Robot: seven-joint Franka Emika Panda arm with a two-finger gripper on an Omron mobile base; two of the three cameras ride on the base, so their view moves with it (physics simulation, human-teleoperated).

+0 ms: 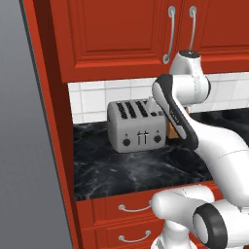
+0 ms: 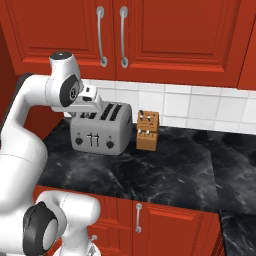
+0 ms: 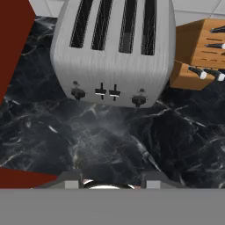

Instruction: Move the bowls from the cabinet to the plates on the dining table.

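The cabinet hangs above the black counter with both doors shut; two long curved silver handles stand side by side at the door seam; its inside is hidden, so the bowls' position cannot be told. The gripper hangs over the counter, pointing down; in the hand view its two dark finger tips stand apart with nothing between them, though how wide they are parted cannot be told for certain. In that view a silver four-slot toaster sits at 12 o'clock from the fingers; a wooden knife block stands just beside it at 2 o'clock. White tiles back the counter; red drawers sit below its front edge.
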